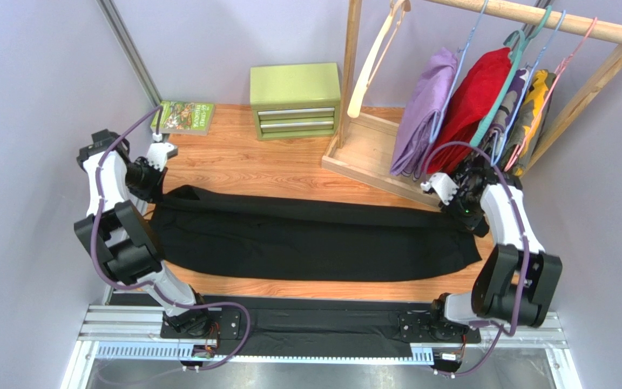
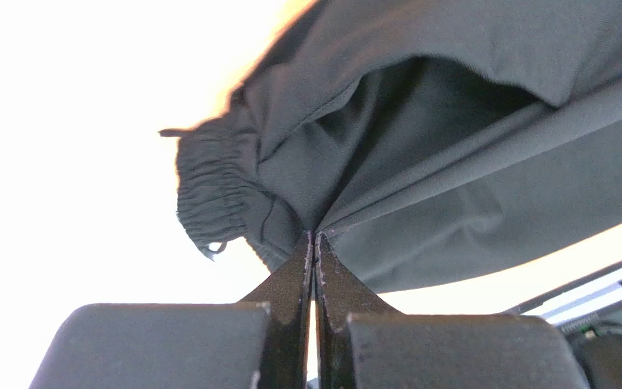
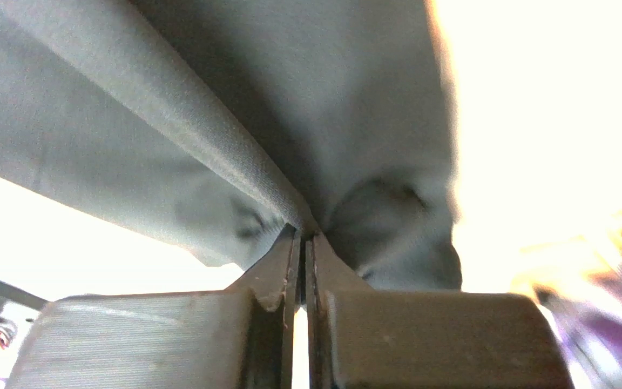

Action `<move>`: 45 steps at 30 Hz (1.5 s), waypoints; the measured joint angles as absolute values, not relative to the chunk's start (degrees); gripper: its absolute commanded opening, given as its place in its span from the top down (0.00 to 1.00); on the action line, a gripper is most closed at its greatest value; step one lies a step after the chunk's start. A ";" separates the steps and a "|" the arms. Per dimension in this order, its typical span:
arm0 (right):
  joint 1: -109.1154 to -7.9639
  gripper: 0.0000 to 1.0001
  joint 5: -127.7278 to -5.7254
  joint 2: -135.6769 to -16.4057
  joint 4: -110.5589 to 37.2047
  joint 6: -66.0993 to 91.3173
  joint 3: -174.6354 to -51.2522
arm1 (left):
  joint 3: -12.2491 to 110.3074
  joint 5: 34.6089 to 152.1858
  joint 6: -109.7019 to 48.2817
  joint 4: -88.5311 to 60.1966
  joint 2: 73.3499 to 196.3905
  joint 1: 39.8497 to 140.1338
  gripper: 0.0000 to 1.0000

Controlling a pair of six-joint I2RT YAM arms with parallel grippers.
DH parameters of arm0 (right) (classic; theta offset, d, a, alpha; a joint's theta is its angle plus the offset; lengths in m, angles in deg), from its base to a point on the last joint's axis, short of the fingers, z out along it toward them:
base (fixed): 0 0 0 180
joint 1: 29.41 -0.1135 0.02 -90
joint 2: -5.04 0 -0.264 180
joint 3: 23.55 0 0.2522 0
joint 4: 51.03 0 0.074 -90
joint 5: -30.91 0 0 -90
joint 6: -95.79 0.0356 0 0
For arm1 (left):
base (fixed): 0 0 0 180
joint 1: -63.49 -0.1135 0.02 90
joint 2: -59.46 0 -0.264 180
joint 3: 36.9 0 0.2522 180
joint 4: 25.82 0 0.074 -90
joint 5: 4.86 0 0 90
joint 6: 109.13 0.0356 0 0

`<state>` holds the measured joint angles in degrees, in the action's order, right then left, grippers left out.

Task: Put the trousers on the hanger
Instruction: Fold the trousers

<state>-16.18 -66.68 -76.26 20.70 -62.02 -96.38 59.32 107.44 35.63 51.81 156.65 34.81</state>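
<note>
The black trousers (image 1: 306,239) lie stretched across the wooden table from left to right. My left gripper (image 1: 160,185) is shut on their left end, next to the gathered elastic waistband (image 2: 209,186); the cloth (image 2: 452,186) hangs from the fingertips. My right gripper (image 1: 456,207) is shut on their right end, pinching a fold of the cloth (image 3: 209,130). The pale wooden hanger (image 1: 379,57) hangs on the left part of the wooden rail (image 1: 533,14), apart from both grippers.
A wooden clothes rack (image 1: 371,158) stands at the back right with purple (image 1: 424,109), red (image 1: 472,97) and other garments on thin coloured hangers. A green drawer box (image 1: 295,100) and a book (image 1: 184,116) sit at the back.
</note>
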 measured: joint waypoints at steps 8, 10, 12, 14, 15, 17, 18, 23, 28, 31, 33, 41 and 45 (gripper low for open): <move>-9.75 1.00 -67.69 -62.57 24.48 -70.61 -87.72 | 53.59 109.50 43.46 59.35 145.48 29.41 1.00; -9.60 1.00 -66.70 -60.85 24.31 -72.09 -82.83 | 49.06 108.82 45.90 59.42 144.65 27.68 1.00; -9.56 1.00 -65.59 -60.61 23.22 -73.14 -78.11 | 43.36 107.16 47.61 57.65 144.65 26.50 1.00; -9.47 1.00 -64.34 -61.13 21.32 -73.73 -73.87 | 37.00 104.99 48.57 55.05 145.15 25.97 1.00; -9.49 1.00 -63.77 -61.50 20.16 -73.80 -72.42 | 33.59 103.70 48.68 52.64 145.57 25.95 1.00; -10.08 1.00 -62.46 -63.27 17.42 -73.51 -70.02 | 29.28 101.43 48.31 49.10 147.56 26.26 1.00; -10.69 1.00 -61.54 -64.30 17.25 -72.97 -70.48 | 28.48 100.67 47.61 47.77 149.02 26.46 1.00; -11.83 1.00 -61.54 -72.41 16.44 -69.14 -77.34 | 31.60 100.03 41.60 45.69 153.39 28.10 1.00; -12.51 1.00 -65.04 -78.57 18.67 -65.91 -91.94 | 44.43 103.42 36.05 47.92 154.42 30.96 1.00; -12.53 1.00 -67.18 -78.07 20.90 -65.60 -99.83 | 55.82 106.02 35.02 52.12 154.20 31.57 1.00; -12.05 1.00 -66.46 -75.60 22.04 -66.76 -101.67 | 62.59 106.59 35.46 53.08 153.07 30.54 1.00; -9.21 1.00 -64.34 -60.11 25.95 -72.25 -87.13 | 50.66 105.26 44.75 56.34 139.95 25.56 1.00; -9.23 1.00 -63.14 -59.73 25.01 -73.60 -77.36 | 37.17 104.25 47.13 54.70 141.18 25.60 0.70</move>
